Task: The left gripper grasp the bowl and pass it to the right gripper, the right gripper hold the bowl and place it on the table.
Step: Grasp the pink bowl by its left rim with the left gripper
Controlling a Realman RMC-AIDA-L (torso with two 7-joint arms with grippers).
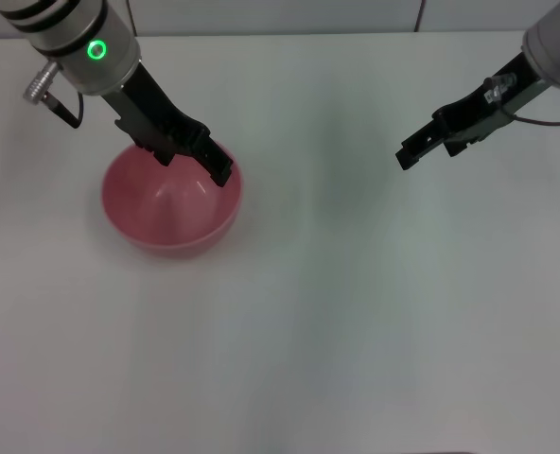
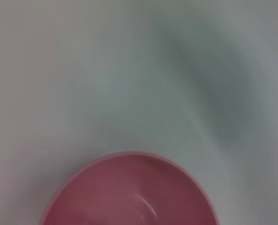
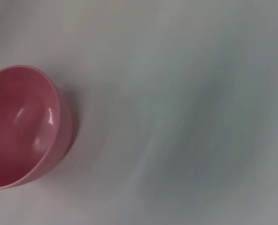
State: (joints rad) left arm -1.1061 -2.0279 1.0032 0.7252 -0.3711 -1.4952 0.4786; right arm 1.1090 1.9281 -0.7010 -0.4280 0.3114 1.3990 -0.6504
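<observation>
Nearest to the robot, the table [image 1: 337, 331] is a wide, flat, matte white surface with soft grey shadows on it. Further out on the robot's left side stands the bowl [image 1: 166, 213], upright on the table. It is round and deep, made of smooth pink plastic, and its inside is glossy with small bright reflections on the wall. The rim is thin and even.

Above the far part of the bowl is the left gripper [image 1: 214, 165]. Its chunky black fingers reach down from a thick silver-white wrist with black bands, a glowing green ring and a metal plug at the side. The fingertips are at the bowl's far rim on the side toward the middle of the table, one finger seems to be over the inside of the bowl. The fingers are open and do not press the rim. In the left wrist view the bowl [image 2: 129, 197] shows only its pink inside and curved rim, with the white table [image 2: 129, 70] beyond it.

On the robot's right side, well apart from the bowl, the right gripper [image 1: 411, 154] hangs over bare table. It is slim and black, with a small clear-silver part and a thin cable, on a grey-white wrist with a cyan ring. It holds nothing, and its fingers are apart. The right wrist view shows the bowl [image 3: 21, 126] large at the left edge, seen from above at a slant.
</observation>
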